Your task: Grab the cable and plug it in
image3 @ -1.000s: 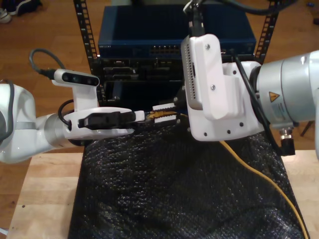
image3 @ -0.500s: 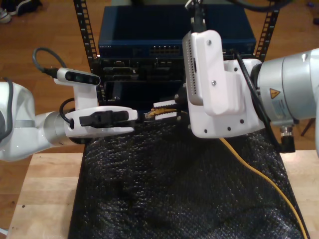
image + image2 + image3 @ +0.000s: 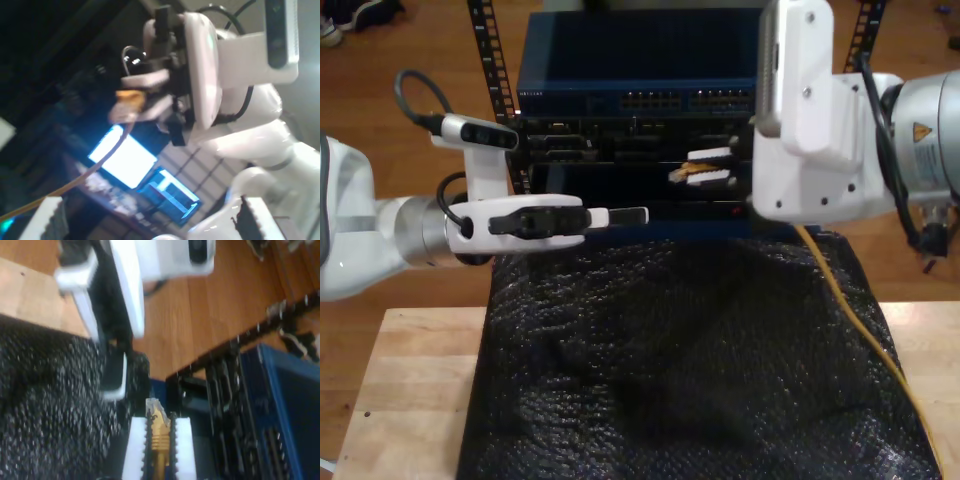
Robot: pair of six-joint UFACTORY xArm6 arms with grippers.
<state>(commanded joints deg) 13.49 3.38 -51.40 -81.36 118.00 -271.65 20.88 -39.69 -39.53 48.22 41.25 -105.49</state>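
The blue switch (image 3: 650, 70) sits in the rack (image 3: 485, 60) at the far side. Its row of ports (image 3: 650, 100) faces me. Near of it, a black bubbled sheet (image 3: 690, 370) covers most of the wooden table (image 3: 410, 400).

My second gripper (image 3: 698, 168) is at the exterior view's right, up at the rack face. Its white ribbed pads (image 3: 182, 445) are closed on the cable (image 3: 850, 310) just behind the tip. My first gripper (image 3: 620, 215) reaches in from the exterior view's left, over the far edge of the sheet. Its fingers (image 3: 47, 220) are spread wide with nothing between them.

The cable is thin and yellow-orange. It drops from the closed pads and trails to the near right across the sheet. I judge it light and limp along its run, so the slack will drag and twist the tip if left free. Only the short stretch by the plug (image 3: 156, 412) should be stiff enough to steer, so that is the place to hold.

The plug is small, pale and likely brittle at its latch. The wrist pictures are blurred, so I cannot tell which way the latch faces.
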